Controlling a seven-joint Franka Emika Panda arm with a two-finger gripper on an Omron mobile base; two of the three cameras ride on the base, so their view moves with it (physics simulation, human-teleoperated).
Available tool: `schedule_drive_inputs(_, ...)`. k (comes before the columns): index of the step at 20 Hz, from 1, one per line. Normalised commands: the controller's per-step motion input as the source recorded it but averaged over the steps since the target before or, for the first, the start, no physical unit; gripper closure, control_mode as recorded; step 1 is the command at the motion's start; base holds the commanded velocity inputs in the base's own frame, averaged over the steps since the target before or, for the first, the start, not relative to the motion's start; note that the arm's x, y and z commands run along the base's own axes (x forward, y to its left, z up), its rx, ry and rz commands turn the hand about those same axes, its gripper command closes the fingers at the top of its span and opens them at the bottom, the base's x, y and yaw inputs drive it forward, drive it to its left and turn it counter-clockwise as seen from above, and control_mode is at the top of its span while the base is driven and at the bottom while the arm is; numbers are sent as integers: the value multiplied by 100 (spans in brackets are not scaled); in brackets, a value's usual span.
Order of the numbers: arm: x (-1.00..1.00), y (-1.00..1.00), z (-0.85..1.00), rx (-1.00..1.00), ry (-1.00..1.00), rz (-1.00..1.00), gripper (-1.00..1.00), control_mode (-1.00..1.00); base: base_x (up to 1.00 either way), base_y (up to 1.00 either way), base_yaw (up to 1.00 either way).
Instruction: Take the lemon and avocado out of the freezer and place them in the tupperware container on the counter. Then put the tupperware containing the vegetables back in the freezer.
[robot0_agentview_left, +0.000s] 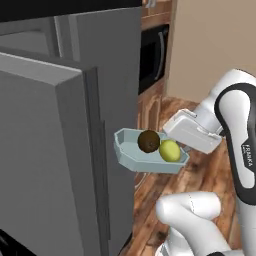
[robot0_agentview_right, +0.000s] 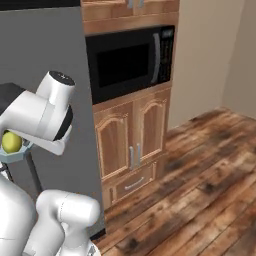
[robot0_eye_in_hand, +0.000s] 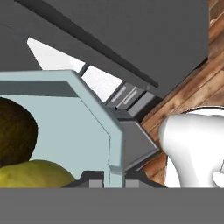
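My gripper is shut on the rim of the pale blue tupperware container, holding it level in the air beside the edge of the open grey freezer door. The dark brown avocado and the yellow-green lemon sit side by side in the tub. In the hand view the tub's wall runs between my fingertips, with the avocado and lemon at the left. Past the tub, white freezer shelves show behind the grey door. The lemon also peeks out beside my arm. The counter is out of view.
A black microwave sits in wooden cabinets right of the freezer's grey side. A plank floor spreads to the right under a beige wall. The open door stands close on the tub's left.
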Motion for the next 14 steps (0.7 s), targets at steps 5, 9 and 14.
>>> schedule_drive_inputs(5,0,0,0,0,0,0,100,100,5,0,69)
schedule_drive_inputs(9,0,0,0,0,0,0,100,100,23,0,68)
schedule_drive_inputs(14,0,0,0,0,0,0,100,100,23,-8,58)
